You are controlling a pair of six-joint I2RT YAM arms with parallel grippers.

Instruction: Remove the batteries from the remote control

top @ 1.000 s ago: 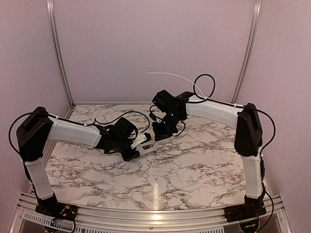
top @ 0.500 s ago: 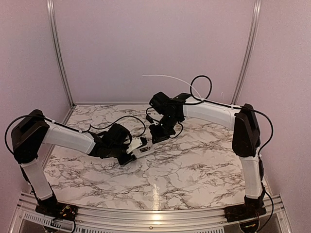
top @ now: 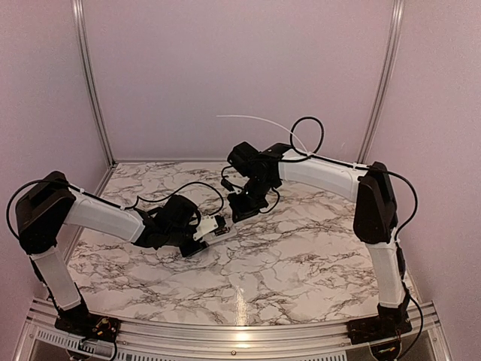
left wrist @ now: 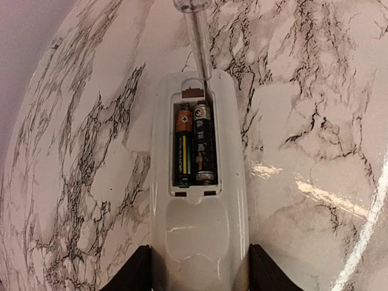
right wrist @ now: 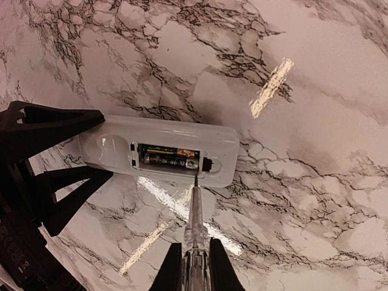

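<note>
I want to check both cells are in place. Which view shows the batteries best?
The left wrist view: both batteries lie side by side in the open recess of the remote control, close and sharp. The right wrist view shows them smaller. The top external view cannot resolve them.

- The batteries (left wrist: 194, 145), lying in the open back of the remote control (left wrist: 199, 236), carry the only print in view. It shows in the left wrist view.
- On the left battery (left wrist: 184, 148), a small plus sign sits on the orange far end. The yellow and green label print nearer is too small to read.
- On the right battery (left wrist: 205, 148), a small plus sign sits near the far end. The pale lettering along the dark label is illegible.
- Nothing is legible in the top and right wrist views.
</note>
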